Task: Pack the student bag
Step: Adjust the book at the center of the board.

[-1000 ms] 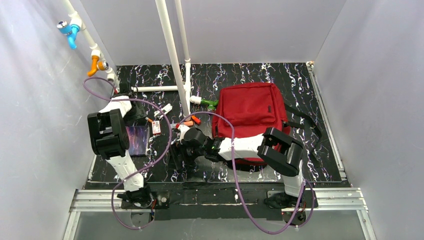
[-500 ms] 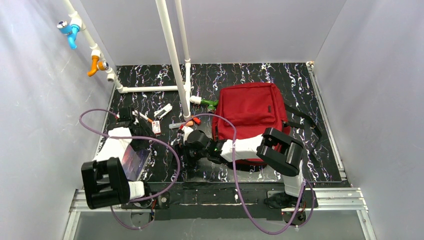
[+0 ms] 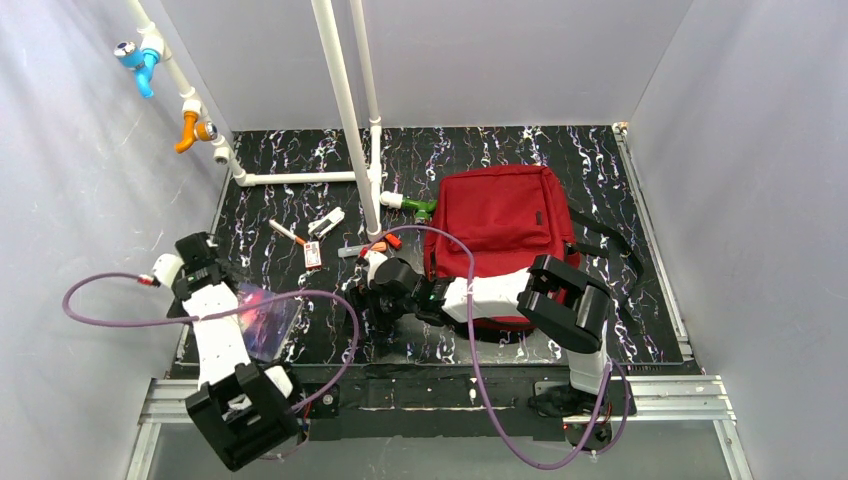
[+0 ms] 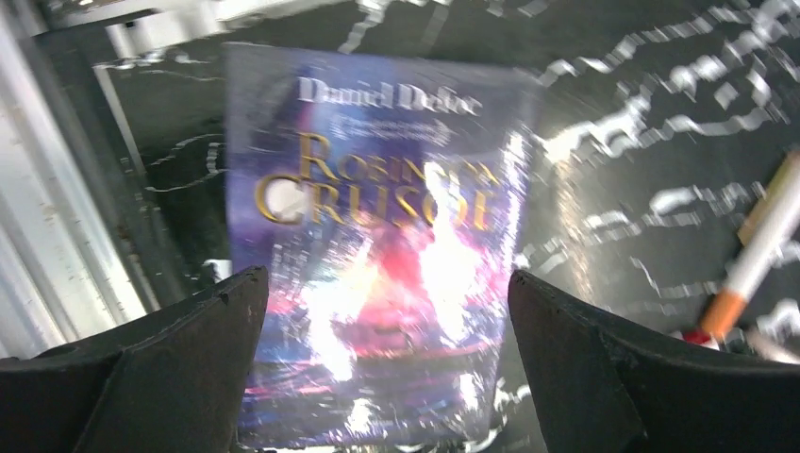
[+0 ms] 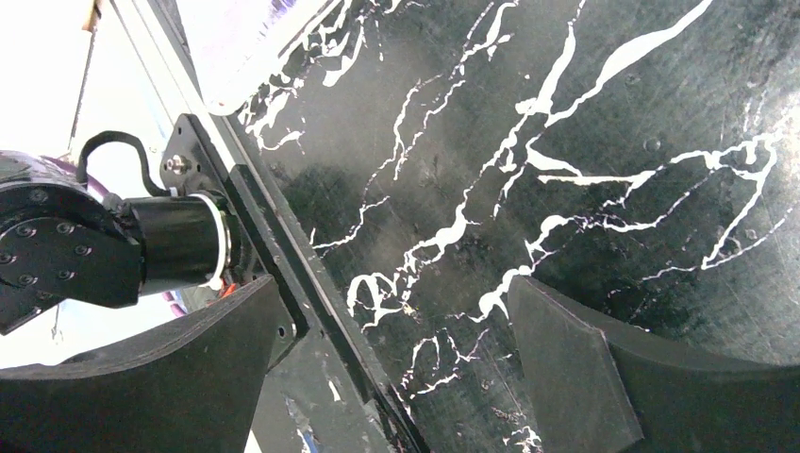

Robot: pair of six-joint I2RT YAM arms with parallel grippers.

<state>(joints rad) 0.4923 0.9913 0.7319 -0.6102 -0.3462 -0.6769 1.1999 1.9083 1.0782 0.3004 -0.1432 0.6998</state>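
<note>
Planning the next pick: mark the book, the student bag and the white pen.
book [image 4: 377, 250]: left wrist view, cover centre.
student bag [image 3: 502, 215]: top view, red front panel.
white pen [image 4: 769, 241]: left wrist view, white barrel.

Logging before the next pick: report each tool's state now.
Left tool: open, holding nothing, over the book.
Right tool: open, holding nothing.

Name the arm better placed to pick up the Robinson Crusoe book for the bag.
Left, probably. The left pincer is open and aimed at the book, framed between its fingers. The right pincer, also open, faces bare table, with the book only at its view's edge.
</note>
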